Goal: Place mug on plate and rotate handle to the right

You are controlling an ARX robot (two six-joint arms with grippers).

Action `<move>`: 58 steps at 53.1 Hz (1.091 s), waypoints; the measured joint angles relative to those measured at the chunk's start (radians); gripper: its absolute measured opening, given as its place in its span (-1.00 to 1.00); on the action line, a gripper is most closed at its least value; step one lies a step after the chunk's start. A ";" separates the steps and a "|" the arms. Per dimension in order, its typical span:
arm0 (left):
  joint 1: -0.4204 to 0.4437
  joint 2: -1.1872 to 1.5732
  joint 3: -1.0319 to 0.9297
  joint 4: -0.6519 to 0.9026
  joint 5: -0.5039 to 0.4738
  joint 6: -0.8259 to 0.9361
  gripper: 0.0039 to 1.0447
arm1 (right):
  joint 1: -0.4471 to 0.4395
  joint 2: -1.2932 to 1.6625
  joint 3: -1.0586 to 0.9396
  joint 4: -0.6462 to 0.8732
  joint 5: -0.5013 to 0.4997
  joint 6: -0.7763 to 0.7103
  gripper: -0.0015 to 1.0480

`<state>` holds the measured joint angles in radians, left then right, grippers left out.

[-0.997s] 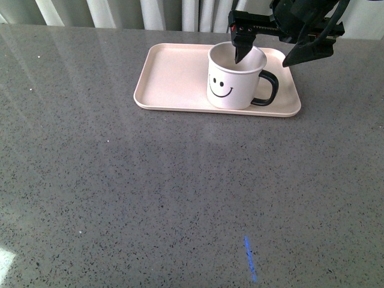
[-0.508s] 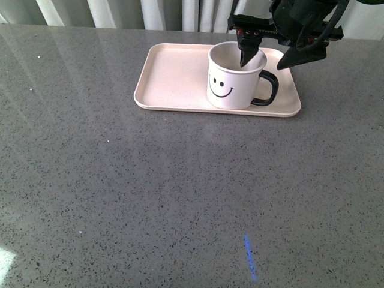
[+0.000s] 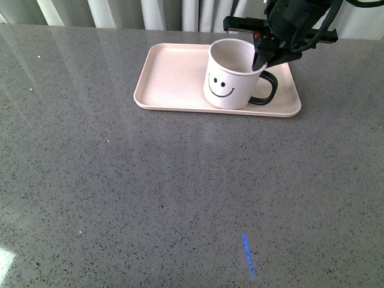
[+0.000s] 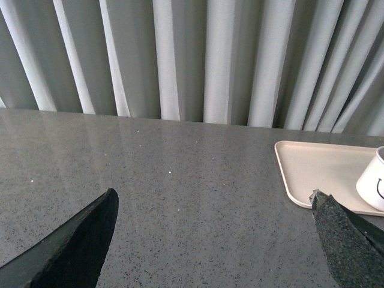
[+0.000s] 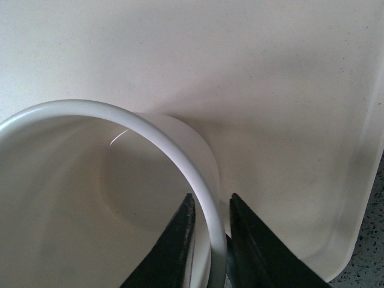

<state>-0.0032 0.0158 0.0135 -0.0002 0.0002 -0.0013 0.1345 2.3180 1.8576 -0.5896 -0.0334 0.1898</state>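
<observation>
The cream-white mug (image 3: 227, 81) with a black smiley face stands on the right half of the pale pink plate (image 3: 171, 75), tipped slightly to the right. Its black handle (image 3: 267, 90) points right. My right gripper (image 3: 262, 57) is shut on the mug's right rim, one finger inside and one outside; the right wrist view shows the rim (image 5: 201, 192) pinched between the two dark fingers (image 5: 177, 240). My left gripper (image 4: 213, 207) hangs open over bare counter, well left of the plate (image 4: 312, 168), with the mug's edge (image 4: 373, 183) just visible.
The grey speckled counter (image 3: 150, 192) spreads wide in front of the plate. Pale curtains (image 4: 198, 54) hang behind the table's far edge. A short blue mark (image 3: 248, 255) lies on the counter near the front.
My right gripper has closed on the mug's right rim. The mug has tipped slightly to the right.
</observation>
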 joint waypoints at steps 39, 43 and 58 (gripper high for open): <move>0.000 0.000 0.000 0.000 0.000 0.000 0.83 | -0.038 -0.031 0.031 -0.060 -0.024 -0.212 -0.97; 0.000 0.000 0.000 0.000 0.000 0.000 0.83 | -0.046 -0.032 0.040 -0.067 -0.039 -0.261 -0.97; 0.000 0.000 0.000 0.000 0.000 0.000 0.83 | -0.059 -0.024 0.094 -0.097 -0.062 -0.431 -0.97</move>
<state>-0.0032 0.0158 0.0135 -0.0002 0.0002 -0.0013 0.0757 2.2936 1.9518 -0.6861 -0.0952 -0.2409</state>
